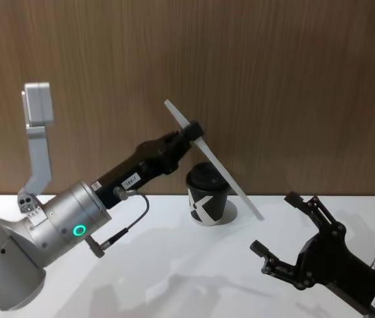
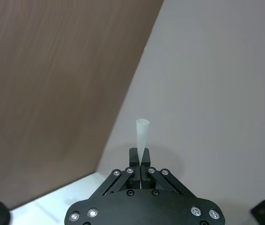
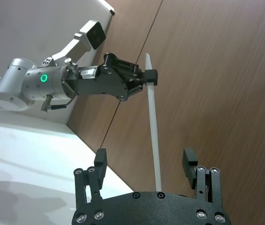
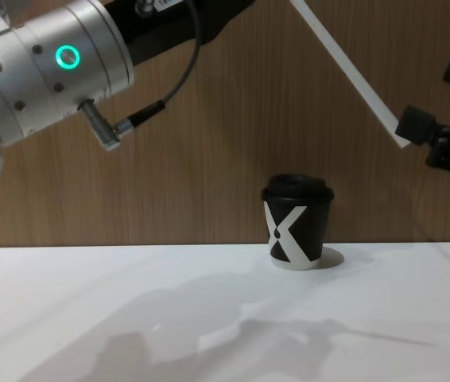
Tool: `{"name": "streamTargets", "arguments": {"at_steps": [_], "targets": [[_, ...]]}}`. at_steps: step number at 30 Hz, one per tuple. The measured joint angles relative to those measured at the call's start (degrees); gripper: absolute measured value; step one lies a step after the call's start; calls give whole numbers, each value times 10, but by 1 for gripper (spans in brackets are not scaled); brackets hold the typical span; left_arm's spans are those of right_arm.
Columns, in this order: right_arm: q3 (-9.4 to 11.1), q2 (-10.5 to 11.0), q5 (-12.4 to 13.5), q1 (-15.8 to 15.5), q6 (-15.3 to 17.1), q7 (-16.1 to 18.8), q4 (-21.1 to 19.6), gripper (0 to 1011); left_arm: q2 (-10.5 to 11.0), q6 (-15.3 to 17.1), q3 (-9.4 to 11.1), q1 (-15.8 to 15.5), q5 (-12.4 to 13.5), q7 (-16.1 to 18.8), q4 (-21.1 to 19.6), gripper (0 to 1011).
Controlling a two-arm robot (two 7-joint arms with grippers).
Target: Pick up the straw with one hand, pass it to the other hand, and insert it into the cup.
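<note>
Noted left gripper [image 1: 194,130], silver-wristed with green ring lit, raised above the white desk [image 1: 174,265] before the wood-panelled wall [image 1: 273,79]. Found its fingers closed tight on the straw [image 1: 224,173], gripping near the upper end. Observed straw held clear of the desk and tilted, upper end to the left, lower end slanting down to the right. Recorded cup [image 1: 207,202] upright on the desk near the wall, lid on, below the straw and apart from it. Noted all-black right gripper [image 1: 277,222] at the right, lifted off the desk, fingers spread wide, holding nothing. Seen from the right wrist: straw's lower stretch between those fingers, touching neither.
</note>
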Motion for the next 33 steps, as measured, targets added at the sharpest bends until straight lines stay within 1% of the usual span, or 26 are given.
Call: {"name": "streamTargets", "arguments": {"at_steps": [3,4,6,7,9,10,11,13,16,17,18,21,22,25,26,27,30,33], "targets": [[0,0,0,0,0,0,0,1003,3,-8,4,-3,17,15,-5,10],[0,0,0,0,0,0,0,1004,5,-14,8,-6,32,27,-8,8],[0,0,0,0,0,0,0,1004,6,-18,11,-9,44,37,-10,10],[0,0,0,0,0,0,0,1003,7,-22,15,-12,56,48,-12,10],[0,0,0,0,0,0,0,1004,7,-27,19,-15,70,61,-14,8],[0,0,0,0,0,0,0,1003,8,-31,23,-19,85,75,-14,8],[0,0,0,0,0,0,0,1004,8,-32,25,-21,89,78,-14,8],[0,0,0,0,0,0,0,1004,7,-38,30,-27,111,98,-14,8],[0,0,0,0,0,0,0,1003,5,-44,38,-34,134,117,-11,10],[0,0,0,0,0,0,0,1004,3,-48,43,-39,148,129,-8,10],[0,0,0,0,0,0,0,1003,2,-50,45,-40,155,134,-6,8],[0,0,0,0,0,0,0,1004,-5,-60,56,-52,187,158,5,8],[0,0,0,0,0,0,0,1004,-8,-62,59,-56,194,162,10,8],[0,0,0,0,0,0,0,1004,-18,-75,71,-72,228,185,31,8],[0,0,0,0,0,0,0,1004,-18,-75,71,-72,228,185,31,8],[0,0,0,0,0,0,0,1003,-22,-80,75,-78,239,191,39,10],[0,0,0,0,0,0,0,1003,-32,-87,84,-90,258,201,58,10],[0,0,0,0,0,0,0,1004,-40,-93,90,-100,272,206,75,10]]}}
